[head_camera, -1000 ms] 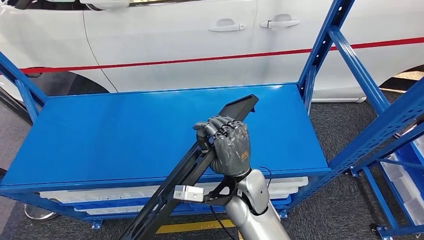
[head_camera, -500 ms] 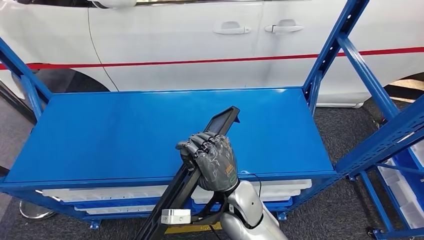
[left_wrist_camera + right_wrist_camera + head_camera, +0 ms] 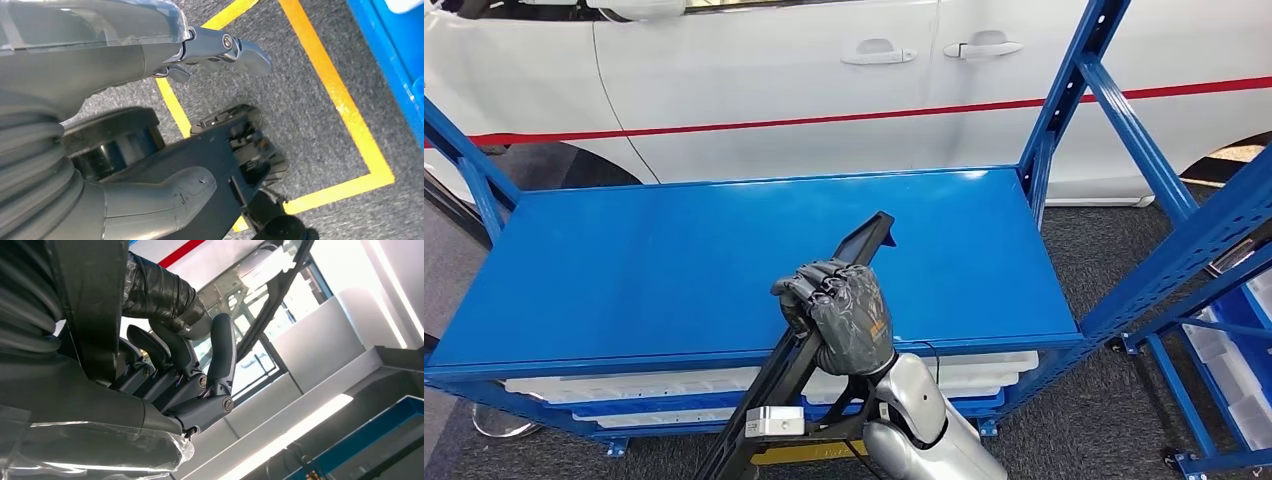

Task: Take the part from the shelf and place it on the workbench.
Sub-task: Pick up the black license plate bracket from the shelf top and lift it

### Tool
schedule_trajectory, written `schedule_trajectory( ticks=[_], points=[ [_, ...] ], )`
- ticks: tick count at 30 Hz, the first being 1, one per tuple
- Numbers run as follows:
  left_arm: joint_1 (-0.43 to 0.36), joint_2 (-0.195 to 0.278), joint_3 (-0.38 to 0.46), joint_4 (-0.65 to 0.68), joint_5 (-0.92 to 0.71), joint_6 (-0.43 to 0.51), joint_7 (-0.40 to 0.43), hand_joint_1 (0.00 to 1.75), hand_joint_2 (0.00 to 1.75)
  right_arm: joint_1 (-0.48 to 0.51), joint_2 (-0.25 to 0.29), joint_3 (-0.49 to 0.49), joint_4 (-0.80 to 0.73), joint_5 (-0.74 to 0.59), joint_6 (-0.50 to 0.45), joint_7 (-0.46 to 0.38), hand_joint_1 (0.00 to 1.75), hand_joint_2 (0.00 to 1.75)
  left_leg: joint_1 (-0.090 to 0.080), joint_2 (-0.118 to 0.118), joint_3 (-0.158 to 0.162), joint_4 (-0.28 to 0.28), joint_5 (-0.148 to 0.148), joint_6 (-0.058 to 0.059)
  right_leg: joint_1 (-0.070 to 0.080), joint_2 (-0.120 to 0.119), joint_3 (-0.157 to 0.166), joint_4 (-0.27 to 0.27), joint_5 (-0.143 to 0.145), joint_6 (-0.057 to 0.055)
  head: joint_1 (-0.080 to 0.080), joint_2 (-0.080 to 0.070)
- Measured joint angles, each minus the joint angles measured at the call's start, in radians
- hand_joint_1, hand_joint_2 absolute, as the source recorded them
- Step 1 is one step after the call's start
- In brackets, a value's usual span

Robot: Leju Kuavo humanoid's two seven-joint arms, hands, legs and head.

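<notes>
Part: long black part (image 3: 809, 345), flat bar w/ a wider plate at its far end. It runs on a slant from low in the head view up over the front edge of the counter (image 3: 674, 260); the plate end sits tilted above the blue top. Can't tell if the tip touches the surface.

My right hand: right hand (image 3: 842, 315) wrapped round the part just below the wider plate, just above the counter's front edge. Fingers (image 3: 172, 347) closed tight around the bar, thumb across them; the right wrist view shows the same grip from close behind. Back of hand faces up toward my head cam.

My left hand: left hand (image 3: 100, 60) hangs low over grey carpet w/ yellow floor tape (image 3: 345, 110). One finger shows sticking out straight, nothing in it as far as I can see, but can't tell whether the rest are spread or curled.

Counter: blue metal top, blue uprights (image 3: 1064, 100) at the right rear corner and at the left side. White trays (image 3: 624, 385) sit on the level under the top.

Right arm: silver forearm (image 3: 924, 420) comes in from below, small white box (image 3: 776, 421) on a bracket beside it, near the part's lower stretch.

Background: white car (image 3: 824, 80) w/ a red stripe parked right behind the counter, door handles visible.

Far right: more blue racking (image 3: 1214, 300) w/ white bins, well apart from the part.
</notes>
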Motion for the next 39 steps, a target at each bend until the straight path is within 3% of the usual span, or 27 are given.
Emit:
schedule_trajectory(
  ticks=[2,3,4,5,8,9,12,13,14,17,18,19,20,23,25,28,29,30,32,33,34,36,37,39],
  points=[
    [0.000,0.001,0.000,0.000,0.000,0.000,0.001,0.00,1.75,-0.005,0.000,0.005,0.008,-0.003,0.001,0.000,1.75,1.75,0.002,0.000,-0.044,0.123,-0.068,-0.007,0.001,-0.003,-0.011,0.001,0.007,-0.005,0.000,0.000],
    [0.001,0.001,0.000,0.000,0.001,0.000,0.002,0.00,1.75,-0.005,0.000,0.007,0.012,-0.003,0.001,0.000,1.75,1.75,0.002,0.000,-0.053,0.159,-0.081,-0.008,0.002,-0.004,-0.017,0.002,0.010,-0.005,0.000,0.000],
    [0.001,0.002,0.000,0.000,0.001,0.000,0.002,0.00,1.75,-0.005,0.000,0.008,0.015,-0.003,0.001,0.000,1.75,1.75,0.002,0.000,-0.045,0.161,-0.076,-0.008,0.003,-0.005,-0.023,0.005,0.014,-0.004,0.000,0.000],
    [0.001,0.002,0.000,0.000,0.001,0.001,0.003,0.00,1.75,-0.006,0.000,0.009,0.017,-0.003,0.001,0.000,1.75,1.75,0.002,0.000,-0.020,0.125,-0.055,-0.006,0.003,-0.005,-0.029,0.007,0.018,-0.003,0.000,0.000],
    [-0.003,0.005,0.000,0.000,0.001,0.001,0.002,0.00,1.75,-0.010,0.000,0.011,0.020,-0.003,0.001,0.000,1.75,1.75,-0.003,0.000,0.093,-0.068,0.011,0.007,0.004,-0.004,-0.040,0.013,0.030,0.008,0.000,0.000],
    [-0.004,0.005,0.000,0.000,0.001,0.001,0.002,0.00,1.75,-0.012,0.000,0.012,0.020,-0.004,0.001,0.000,1.75,1.75,-0.006,0.000,0.108,-0.101,0.018,0.012,0.004,-0.004,-0.041,0.012,0.036,0.014,0.000,0.000],
    [-0.004,0.006,0.001,0.000,0.010,0.008,0.001,0.00,1.75,-0.017,0.000,0.014,0.023,-0.025,0.010,0.000,1.75,1.75,-0.009,0.000,0.104,-0.115,0.037,0.026,0.002,-0.004,-0.043,0.006,0.052,0.034,0.000,0.000],
    [-0.004,0.007,0.002,0.000,0.017,0.012,0.000,0.00,1.75,-0.019,0.001,0.014,0.027,-0.040,0.015,0.000,1.75,1.75,-0.007,0.002,0.101,-0.120,0.048,0.033,0.002,-0.002,-0.048,0.013,0.042,0.039,0.001,0.000],
    [-0.005,0.007,0.003,0.000,0.025,0.015,-0.002,0.00,1.75,-0.024,0.002,0.015,0.034,-0.054,0.020,-0.001,1.75,1.75,-0.004,0.004,0.094,-0.126,0.061,0.039,0.003,0.000,-0.058,0.036,0.014,0.043,0.001,0.000],
    [-0.008,0.010,0.007,0.000,0.034,0.019,-0.003,0.00,1.75,-0.042,0.013,0.015,0.076,-0.075,0.017,-0.001,1.75,1.75,-0.004,0.008,0.059,-0.130,0.094,0.050,0.002,0.002,-0.108,0.202,-0.120,0.050,0.001,0.000],
    [-0.009,0.011,0.007,0.000,0.032,0.020,-0.001,0.00,1.75,-0.048,0.016,0.016,0.095,-0.079,0.012,-0.001,1.75,1.75,-0.005,0.008,0.045,-0.128,0.102,0.050,0.000,0.002,-0.115,0.250,-0.143,0.052,0.001,0.000],
    [-0.010,0.013,0.008,0.000,0.029,0.021,0.001,0.00,1.75,-0.055,0.019,0.015,0.113,-0.085,0.008,-0.002,1.75,1.75,-0.005,0.009,0.031,-0.125,0.110,0.049,-0.001,0.002,-0.107,0.268,-0.144,0.053,0.001,0.000],
    [-0.011,0.015,0.008,0.000,0.027,0.022,0.004,0.00,1.75,-0.063,0.021,0.015,0.128,-0.092,0.004,-0.004,1.75,1.75,-0.005,0.009,0.017,-0.120,0.117,0.048,-0.002,0.002,-0.081,0.250,-0.129,0.053,0.001,0.000],
    [-0.018,0.018,0.008,0.000,0.027,0.023,0.007,0.00,1.75,-0.088,0.031,0.001,0.156,-0.109,-0.002,-0.024,1.75,1.75,-0.005,0.009,-0.019,-0.101,0.133,0.036,-0.001,0.002,0.051,0.071,-0.084,0.046,0.001,0.000],
    [-0.026,0.021,0.008,0.000,0.029,0.027,0.007,0.00,1.75,-0.098,0.038,-0.023,0.165,-0.113,-0.006,-0.041,1.75,1.75,-0.007,0.008,-0.029,-0.095,0.145,0.024,0.004,0.003,0.084,0.010,-0.081,0.036,0.001,0.000],
    [-0.034,0.028,0.008,0.000,0.030,0.034,0.009,0.00,1.75,-0.104,0.043,-0.061,0.170,-0.113,-0.009,-0.059,1.75,1.75,-0.004,0.006,-0.038,-0.093,0.154,0.005,0.006,0.001,0.069,0.002,-0.058,0.014,0.001,0.000],
    [-0.035,0.031,0.007,0.000,0.030,0.035,0.011,0.00,1.75,-0.105,0.047,-0.070,0.171,-0.110,-0.010,-0.063,1.75,1.75,-0.002,0.005,-0.047,-0.076,0.131,-0.001,0.004,0.000,0.061,-0.002,-0.046,0.005,0.000,0.000],
    [-0.037,0.034,0.007,0.000,0.029,0.036,0.014,0.00,1.75,-0.105,0.051,-0.079,0.173,-0.106,-0.010,-0.066,1.75,1.75,0.000,0.004,-0.061,-0.038,0.090,-0.006,0.003,-0.001,0.049,-0.005,-0.034,-0.003,0.000,0.000],
    [-0.043,0.041,0.007,0.000,0.028,0.036,0.020,0.00,1.75,-0.106,0.059,-0.096,0.177,-0.087,-0.011,-0.072,1.75,1.75,0.002,0.005,-0.093,0.082,-0.012,-0.013,0.003,-0.002,0.021,-0.006,-0.009,-0.011,-0.001,0.000],
    [-0.047,0.043,0.007,0.000,0.027,0.036,0.022,0.00,1.75,-0.105,0.062,-0.105,0.180,-0.076,-0.011,-0.076,1.75,1.75,0.002,0.005,-0.102,0.139,-0.042,-0.016,0.004,-0.003,0.005,-0.005,0.002,-0.011,-0.001,0.000],
    [-0.051,0.046,0.007,0.000,0.025,0.035,0.025,0.00,1.75,-0.105,0.064,-0.113,0.183,-0.063,-0.011,-0.081,1.75,1.75,0.002,0.005,-0.099,0.173,-0.047,-0.018,0.005,-0.004,-0.011,-0.005,0.014,-0.011,-0.001,0.000],
    [-0.057,0.050,0.007,0.000,0.021,0.033,0.029,0.00,1.75,-0.105,0.069,-0.131,0.187,-0.044,-0.011,-0.091,1.75,1.75,0.002,0.005,-0.050,0.156,-0.007,-0.018,0.006,-0.005,-0.042,-0.003,0.036,-0.009,-0.001,0.000],
    [-0.061,0.053,0.006,0.000,0.017,0.031,0.032,0.00,1.75,-0.105,0.073,-0.141,0.188,-0.037,-0.012,-0.097,1.75,1.75,0.002,0.005,-0.005,0.107,0.019,-0.016,0.006,-0.004,-0.056,-0.001,0.048,-0.007,-0.001,0.000],
    [-0.073,0.056,0.002,0.000,0.011,0.029,0.037,0.00,1.75,-0.105,0.082,-0.163,0.189,-0.026,-0.012,-0.103,1.75,1.75,-0.001,0.003,0.094,-0.030,0.024,-0.007,0.008,-0.004,-0.076,0.002,0.068,0.001,-0.001,0.000]
  ],
)
